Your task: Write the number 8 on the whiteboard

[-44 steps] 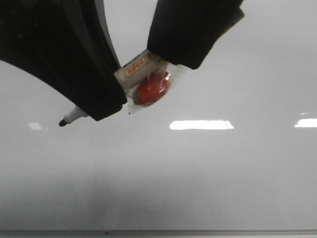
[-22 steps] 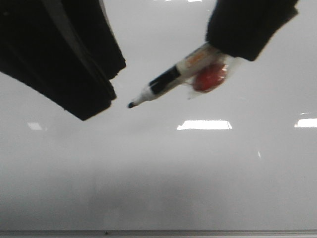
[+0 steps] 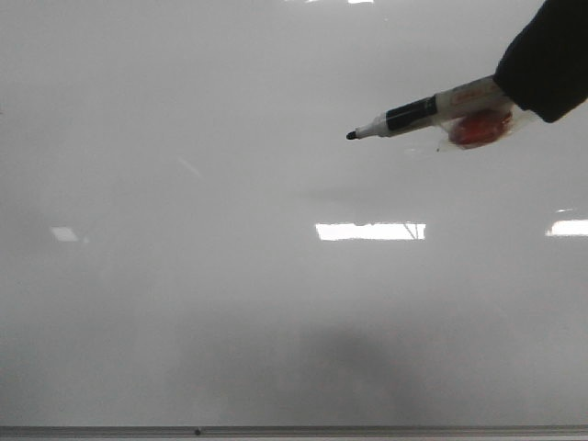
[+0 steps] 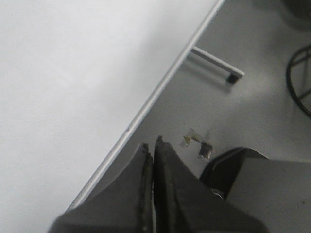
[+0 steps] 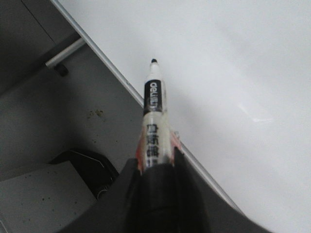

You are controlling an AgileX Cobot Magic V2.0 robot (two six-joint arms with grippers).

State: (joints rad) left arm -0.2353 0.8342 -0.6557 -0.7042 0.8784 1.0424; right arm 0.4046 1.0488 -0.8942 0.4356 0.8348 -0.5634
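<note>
The whiteboard [image 3: 230, 303] fills the front view, pale and glossy; no stroke shows on it and the number 8 is out of view. A white marker [image 3: 413, 114] with a black band and black tip hangs over the board's upper right, tip pointing left. My right gripper [image 3: 519, 92] is shut on its barrel, with a red blob wrapped in clear film beside the grip. In the right wrist view the marker [image 5: 154, 102] sticks out of the gripper [image 5: 158, 167] above the board's edge. My left gripper [image 4: 151, 145] is shut and empty, off the whiteboard [image 4: 63, 87] beside its edge.
A thin metal edge strip [image 3: 294, 430] runs along the board's near side. Bright light reflections [image 3: 370, 231] lie on the surface. Beyond the board's edge strip [image 4: 160, 87] are grey floor, a metal stand leg [image 4: 216, 63] and a black cable loop [image 4: 299, 82].
The left arm has gone out of the front view. My right gripper has carried the marker to the right, still at about the same height over the board.
</note>
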